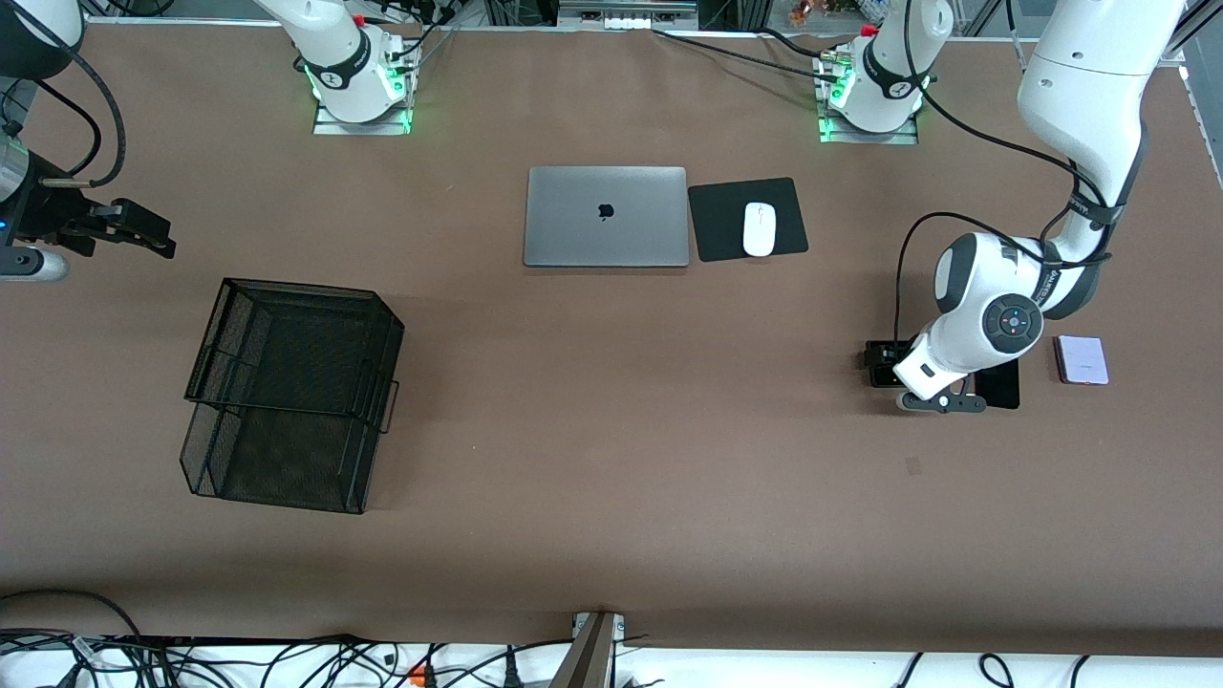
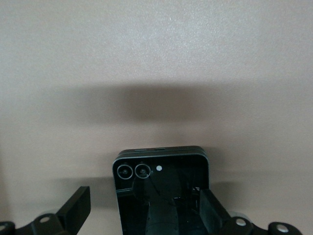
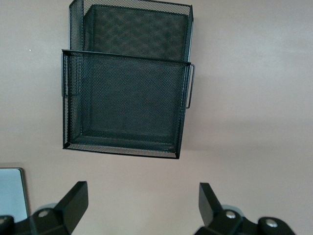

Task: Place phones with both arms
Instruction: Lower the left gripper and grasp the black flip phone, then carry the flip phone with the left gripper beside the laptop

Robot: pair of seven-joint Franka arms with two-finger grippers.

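My left gripper (image 1: 883,367) is low over the table at the left arm's end. In the left wrist view it (image 2: 145,208) is open, its fingers (image 2: 78,205) on either side of the squarish black folded phone (image 2: 161,169), which lies flat with two camera lenses showing. A black phone (image 1: 1001,387) lies partly hidden under the left wrist. The white-lavender phone (image 1: 1082,360) lies beside it, toward the table's end. My right gripper (image 1: 153,234) hangs open and empty at the right arm's end; it also shows in the right wrist view (image 3: 142,205).
A two-tier black wire mesh tray (image 1: 306,291) stands near the right gripper and shows in the right wrist view (image 3: 124,56). A closed grey laptop (image 1: 606,216) and a white mouse (image 1: 759,229) on a black pad (image 1: 717,225) lie near the arms' bases.
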